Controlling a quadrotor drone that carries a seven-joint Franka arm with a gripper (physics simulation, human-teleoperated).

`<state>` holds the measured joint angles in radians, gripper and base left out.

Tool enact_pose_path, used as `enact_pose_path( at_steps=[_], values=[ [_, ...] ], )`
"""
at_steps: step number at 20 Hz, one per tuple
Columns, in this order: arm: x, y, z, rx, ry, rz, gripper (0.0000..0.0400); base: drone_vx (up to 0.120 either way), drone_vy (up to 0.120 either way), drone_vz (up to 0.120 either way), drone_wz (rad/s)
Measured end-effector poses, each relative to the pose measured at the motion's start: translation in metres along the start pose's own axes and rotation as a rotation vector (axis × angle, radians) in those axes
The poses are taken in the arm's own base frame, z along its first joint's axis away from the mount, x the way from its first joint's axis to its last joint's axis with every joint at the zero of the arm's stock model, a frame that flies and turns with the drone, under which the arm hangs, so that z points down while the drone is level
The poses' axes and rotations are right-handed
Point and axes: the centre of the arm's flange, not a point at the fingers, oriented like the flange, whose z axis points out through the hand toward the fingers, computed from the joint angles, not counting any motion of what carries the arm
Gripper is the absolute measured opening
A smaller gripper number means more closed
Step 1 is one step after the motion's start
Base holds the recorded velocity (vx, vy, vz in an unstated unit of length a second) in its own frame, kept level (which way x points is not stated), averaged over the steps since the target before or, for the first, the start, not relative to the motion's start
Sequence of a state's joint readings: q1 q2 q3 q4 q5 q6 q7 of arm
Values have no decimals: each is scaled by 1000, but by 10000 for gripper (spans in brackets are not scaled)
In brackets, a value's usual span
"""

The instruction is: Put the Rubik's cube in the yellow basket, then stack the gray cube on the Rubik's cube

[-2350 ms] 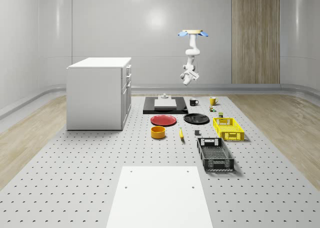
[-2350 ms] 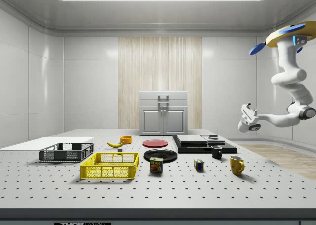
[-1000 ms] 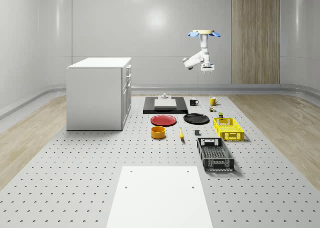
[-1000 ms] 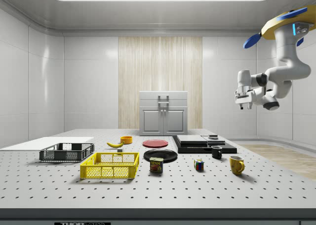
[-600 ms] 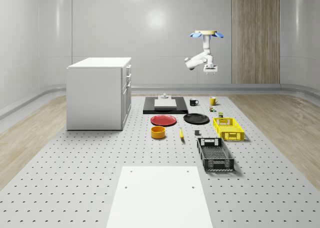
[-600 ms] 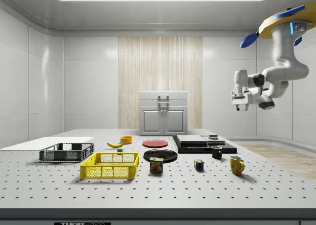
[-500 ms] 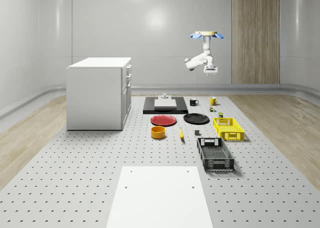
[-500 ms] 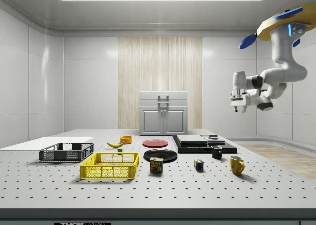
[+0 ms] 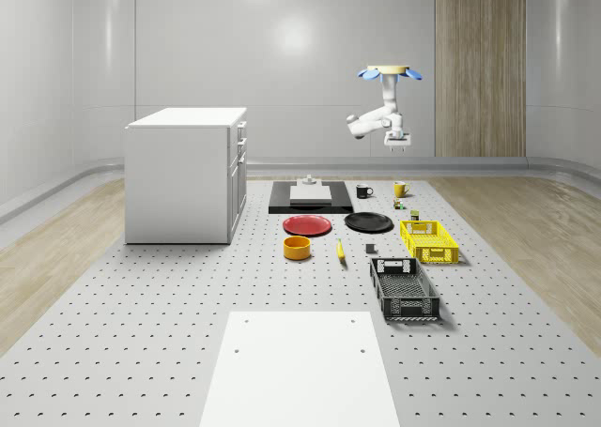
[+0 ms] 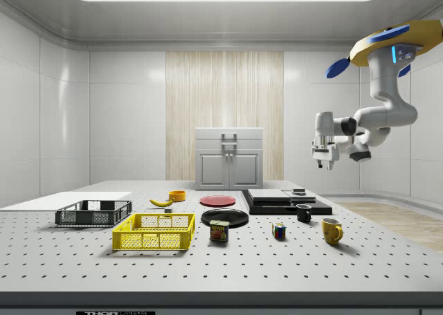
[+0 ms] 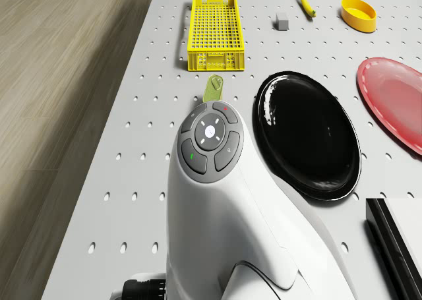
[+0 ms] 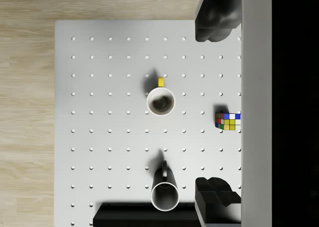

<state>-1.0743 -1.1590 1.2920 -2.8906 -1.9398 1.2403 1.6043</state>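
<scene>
The Rubik's cube (image 10: 279, 231) sits on the desk (image 10: 291, 273) near its far edge in the whole-scene view, between the Spam tin (image 10: 219, 230) and the yellow mug (image 10: 331, 230), with the black mug (image 10: 303, 213) just behind; in the wrist view the Rubik's cube lies off to one side of the two mugs, apart from both. The yellow basket (image 10: 155, 232) stands beyond the tin, well apart from the Rubik's cube, and holds nothing; the gray cube (image 9: 371, 249) rests on the desk beside the basket's long side, near the banana (image 9: 340, 250).

The end effector (image 10: 324, 161) hangs high above the desk, pointing straight down, roughly over the mugs; its two fingers (image 12: 215, 192) stand wide apart, released and carrying nothing. The drone (image 10: 391, 45) hovers high above the desk's far end, the arm bent out beneath it.

The step in hand looks like the approach to the Rubik's cube, not yet begun in earnest; to do it well, the end effector should be centred over the Rubik's cube before descending, fingers aligned to two flat faces; it should come down vertically, keeping clear of the black mug and the tin, and clench only once the pads straddle the sides.
</scene>
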Motion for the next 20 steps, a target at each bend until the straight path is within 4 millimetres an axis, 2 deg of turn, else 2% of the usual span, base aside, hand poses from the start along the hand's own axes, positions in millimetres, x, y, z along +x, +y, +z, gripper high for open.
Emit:
enact_pose_path(
  at_steps=[11, 15, 20],
  values=[
    [0, 0, 0, -1, 1, 0, 400, 120, 0, -120, 0],
    [0, 0, 0, -1, 1, 0, 400, 120, -110, -120, 0],
    [0, 0, 0, -1, 1, 0, 400, 120, -8, -72, 0]
  ],
)
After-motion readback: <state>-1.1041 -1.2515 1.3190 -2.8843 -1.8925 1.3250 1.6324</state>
